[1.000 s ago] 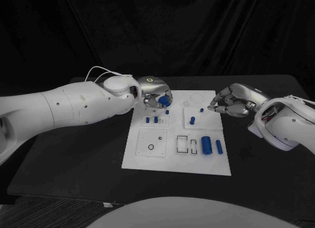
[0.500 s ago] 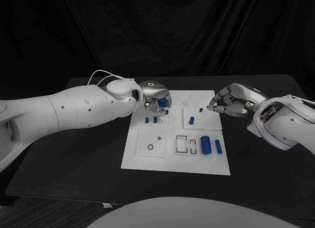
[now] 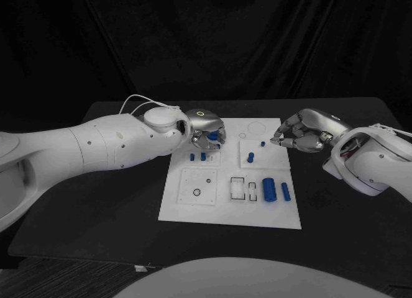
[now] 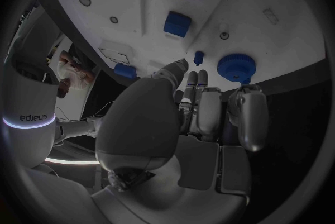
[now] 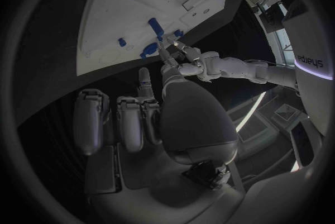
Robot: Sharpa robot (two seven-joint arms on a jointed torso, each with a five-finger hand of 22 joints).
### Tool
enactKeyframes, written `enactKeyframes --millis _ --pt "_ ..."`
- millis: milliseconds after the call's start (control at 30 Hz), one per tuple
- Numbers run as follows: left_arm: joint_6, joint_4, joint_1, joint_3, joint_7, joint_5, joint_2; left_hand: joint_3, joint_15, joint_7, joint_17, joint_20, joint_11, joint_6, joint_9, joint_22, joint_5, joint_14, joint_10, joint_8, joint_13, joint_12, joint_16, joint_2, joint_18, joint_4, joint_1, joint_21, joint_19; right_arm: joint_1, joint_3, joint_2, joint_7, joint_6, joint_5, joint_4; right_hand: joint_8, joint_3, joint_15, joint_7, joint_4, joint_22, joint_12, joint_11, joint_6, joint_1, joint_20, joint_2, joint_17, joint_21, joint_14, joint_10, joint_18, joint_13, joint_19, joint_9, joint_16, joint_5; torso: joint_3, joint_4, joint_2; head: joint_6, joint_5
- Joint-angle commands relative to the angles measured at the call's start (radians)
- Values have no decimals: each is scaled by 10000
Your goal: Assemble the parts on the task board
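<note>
The white task board (image 3: 232, 211) lies mid-table. My left hand (image 3: 206, 131) hovers over its far left corner, fingers pointing down at a blue gear (image 3: 211, 137). In the left wrist view the gear (image 4: 236, 66) sits on the board just past the fingertips (image 4: 189, 80), beside a small blue peg (image 4: 198, 57), and nothing lies in the palm. My right hand (image 3: 300, 133) hangs at the board's far right edge with its fingers curled in and nothing visible in them. The right wrist view shows the left hand (image 5: 202, 65) over the gear (image 5: 148, 49).
Two small blue blocks (image 3: 197, 156) and a peg (image 3: 218, 146) stand near the left hand. Another block (image 3: 250, 158) and a peg (image 3: 263, 144) lie mid-board. A large blue cylinder (image 3: 270, 189) and a thinner one (image 3: 286, 191) rest at the near right, beside rectangular slots (image 3: 239, 188).
My left arm has swung inward and the left hand has edged toward the board's middle, with the gear now lower against the board. The right hand has stayed put.
</note>
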Motion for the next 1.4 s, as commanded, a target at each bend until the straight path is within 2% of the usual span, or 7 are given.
enactKeyframes --millis 33,367,967,1133,1167,1233,1400 --pt "106 -101 -38 11 -24 -51 80 160 -56 -27 -125 4 -6 -6 -131 2037 171 110 -7 -132 -116 69 177 -212 152 -66 21 141 168 -26 8 0 -5 -15 -21 -4 129 -133 -18 19 18 2222 166 41 42 142 42 56 2649 -27 970 1004 -50 2760 394 130 127 157 1 4 -3 2 11" --pt "176 -487 -170 12 -69 -51 332 489 -32 -91 -297 18 14 -79 -253 2001 452 13 -17 -125 -205 -28 109 -236 178 -195 55 15 99 -28 8 19 -23 50 -21 -35 120 -139 -18 22 22 2223 166 43 28 140 41 52 2651 -22 970 1004 -51 2760 396 127 128 155 -1 -1 1 2 -2" --pt "89 -943 -329 13 104 -52 601 853 -42 -72 -628 14 -23 89 -306 1957 495 -151 255 -79 -248 4 -56 -241 212 -389 107 -141 10 -28 8 13 -57 129 -19 -35 114 -143 -16 24 29 2201 166 45 20 138 40 57 2591 -86 956 1004 -35 2760 365 124 90 152 1 -4 3 2 -40" --pt "-206 -1024 -371 13 239 -52 652 1009 -45 -81 -755 12 -41 194 -315 1944 484 -191 493 -40 -262 51 -120 -158 221 -428 92 -190 -18 -28 8 6 -59 121 -19 -28 111 -145 -16 26 31 2199 166 46 14 137 40 57 2580 -92 953 1004 -34 2760 362 123 83 150 3 -7 -1 2 -31" --pt "-266 -1029 -376 13 262 -52 654 1048 -59 -79 -708 9 -50 258 -307 1921 486 -154 582 -13 -262 75 -87 -132 238 -452 109 -267 -55 -28 8 5 -60 123 -19 -27 111 -145 -16 26 31 2199 166 46 14 137 40 57 2580 -92 953 1004 -34 2760 362 123 83 150 3 -8 0 2 -31" --pt "-405 -1034 -385 13 311 -52 651 1124 -132 -78 -167 -1 -80 449 -284 1792 526 149 804 59 -285 100 263 -104 331 -505 100 -693 -263 -28 8 5 -63 126 -16 -29 111 -145 -16 26 31 2199 166 46 14 137 40 57 2580 -92 953 1004 -34 2760 362 123 83 150 5 -9 -1 2 -26" --pt "-769 -985 -401 13 438 -52 571 1201 -174 -99 -112 -31 -128 705 -249 1801 592 239 1046 150 -326 102 325 -65 321 -587 98 -671 -249 -28 8 22 -63 144 13 -48 106 -146 -16 28 32 2190 166 47 6 138 40 59 2566 -118 950 1004 -27 2760 349 121 74 148 2 -8 3 2 2"
